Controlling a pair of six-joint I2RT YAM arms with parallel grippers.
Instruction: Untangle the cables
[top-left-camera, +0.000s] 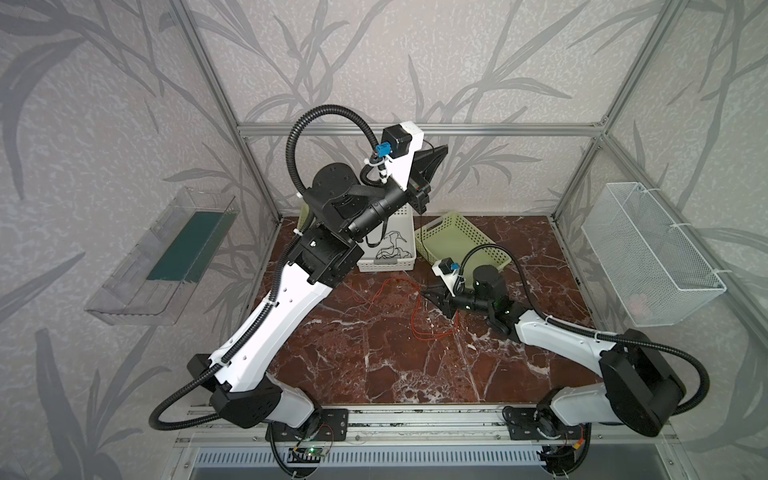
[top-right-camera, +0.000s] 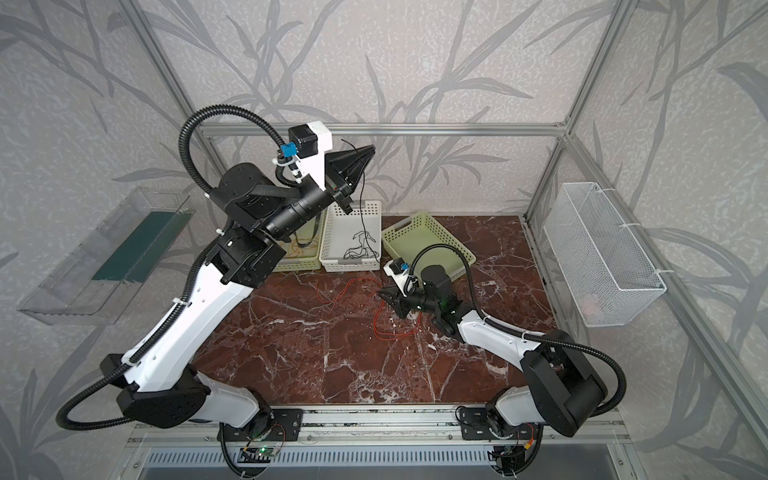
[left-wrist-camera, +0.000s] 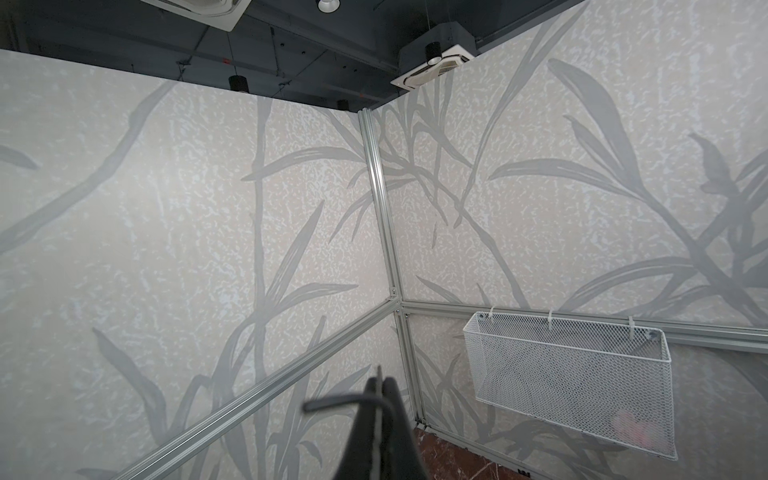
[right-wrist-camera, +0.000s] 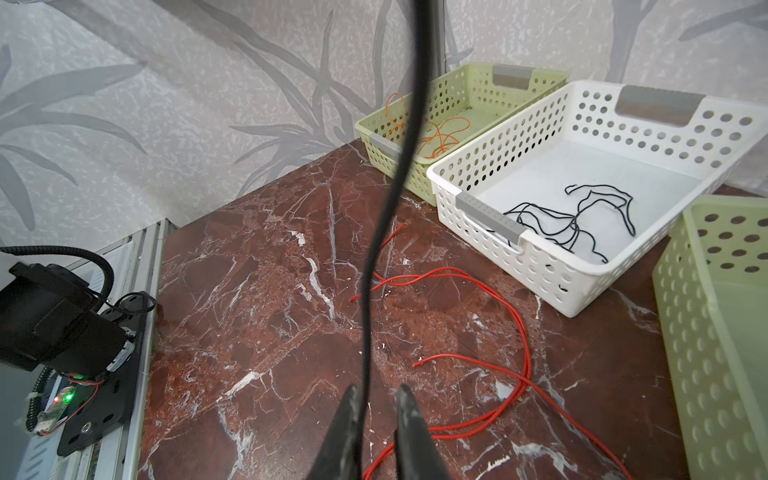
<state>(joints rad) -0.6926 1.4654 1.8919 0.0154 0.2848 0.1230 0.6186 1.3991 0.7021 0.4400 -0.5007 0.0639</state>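
In both top views we saw the left gripper (top-left-camera: 442, 150) raised high above the baskets, its fingers pressed together on a black cable (top-right-camera: 362, 195). The cable hung down towards the white basket (top-right-camera: 353, 266); we could not tell where its lower end lay. A black tangle (top-right-camera: 359, 249) rested inside that basket. The right gripper (top-right-camera: 380, 293) sat low over the marble table (top-right-camera: 332, 353), at the edge of the loose red cables (top-right-camera: 376, 322) sprawled in front of the white basket. Just left of the white basket, a green basket (top-right-camera: 291, 264) held an orange cable (top-right-camera: 297, 249).

From the left wrist we saw that gripper (left-wrist-camera: 380, 388) closed tight, a blurred end of the black cable (left-wrist-camera: 332, 404) sticking out sideways, with a wire mesh basket (left-wrist-camera: 569, 374) on the wall beyond.

From the right wrist the fingers (right-wrist-camera: 351, 419) stood a narrow gap apart, wider than the black cable (right-wrist-camera: 365, 332) that ran between them and out of the picture. Beyond them the red cables (right-wrist-camera: 530, 357) looped over the table near the white basket (right-wrist-camera: 540, 266), the black tangle (right-wrist-camera: 575, 226) lay inside it, and the orange cable (right-wrist-camera: 440, 137) lay in the green basket (right-wrist-camera: 376, 151) behind
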